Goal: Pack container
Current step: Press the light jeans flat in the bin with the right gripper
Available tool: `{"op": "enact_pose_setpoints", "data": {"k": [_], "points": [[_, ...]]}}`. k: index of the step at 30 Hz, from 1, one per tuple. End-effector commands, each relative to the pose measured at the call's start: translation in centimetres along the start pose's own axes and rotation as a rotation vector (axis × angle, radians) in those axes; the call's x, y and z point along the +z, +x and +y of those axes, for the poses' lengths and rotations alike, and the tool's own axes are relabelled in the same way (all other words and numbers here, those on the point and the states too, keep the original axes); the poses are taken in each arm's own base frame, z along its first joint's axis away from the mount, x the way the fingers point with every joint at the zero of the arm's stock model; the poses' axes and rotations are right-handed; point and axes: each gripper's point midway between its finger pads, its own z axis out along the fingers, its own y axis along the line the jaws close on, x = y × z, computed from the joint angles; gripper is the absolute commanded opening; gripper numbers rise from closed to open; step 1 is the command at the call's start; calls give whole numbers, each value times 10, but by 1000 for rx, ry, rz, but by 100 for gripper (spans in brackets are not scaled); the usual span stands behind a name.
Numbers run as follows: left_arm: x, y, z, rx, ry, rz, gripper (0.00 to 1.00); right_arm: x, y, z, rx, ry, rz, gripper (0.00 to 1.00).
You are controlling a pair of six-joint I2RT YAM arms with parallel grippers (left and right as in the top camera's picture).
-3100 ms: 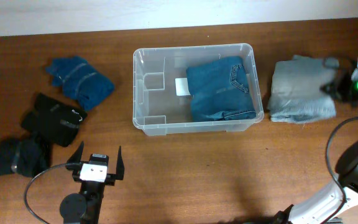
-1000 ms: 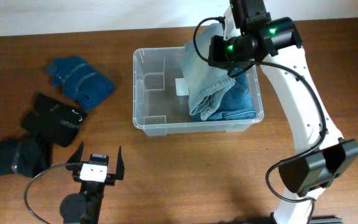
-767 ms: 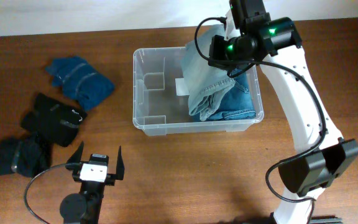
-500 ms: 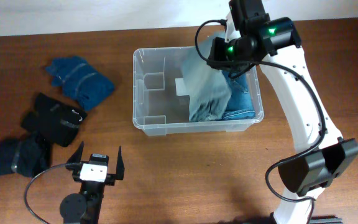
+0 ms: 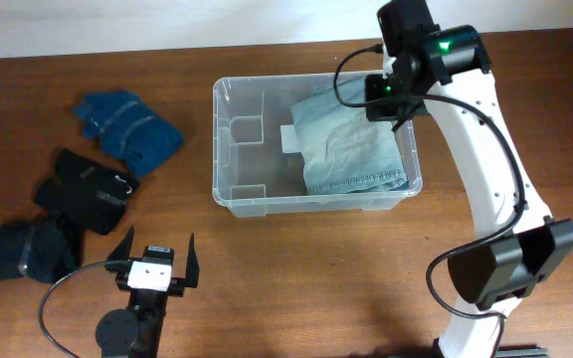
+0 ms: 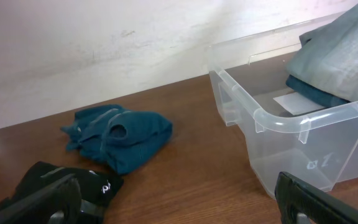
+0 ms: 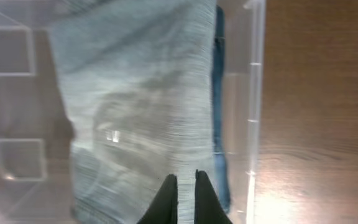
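Note:
The clear container [image 5: 216,149] stands at the table's middle back. A light grey-blue folded garment [image 5: 351,149] lies spread in its right half, on top of dark blue jeans [image 7: 219,93]. My right gripper [image 5: 390,91] hangs over the container's back right corner; its fingers [image 7: 168,198] stand almost together on the light garment's edge [image 7: 135,106]. My left gripper [image 5: 155,261] is open and empty near the front edge, left of the container [image 6: 278,124]. A white label [image 5: 291,137] shows on the container's base.
A blue folded garment [image 5: 127,127] lies at the back left, also in the left wrist view [image 6: 120,134]. Black garments [image 5: 86,189] and a dark bundle [image 5: 28,249] lie at the left edge. The container's left half holds no clothes.
The right arm carried the light garment from the table's right side over the container and lowered it onto the dark jeans; the gripper has shifted right and slightly to the front. The left arm has not moved.

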Motion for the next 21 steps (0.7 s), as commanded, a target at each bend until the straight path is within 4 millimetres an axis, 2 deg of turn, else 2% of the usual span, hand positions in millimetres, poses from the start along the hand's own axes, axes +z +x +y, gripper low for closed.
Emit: {"op": "enact_pose_setpoints", "data": {"k": [1, 6, 11, 16, 21], "points": [[0, 1, -3, 8, 20, 5, 99, 23, 6, -10, -35, 68, 58, 4], [0, 1, -3, 7, 20, 5, 99, 80, 36, -13, -46, 90, 166, 4], [0, 1, -3, 7, 20, 5, 99, 125, 66, -21, -29, 106, 228, 4], [0, 1, -3, 7, 20, 5, 99, 159, 90, -34, -10, 117, 255, 4], [0, 1, -3, 8, 20, 5, 99, 179, 104, -46, 15, 122, 263, 4]]}}
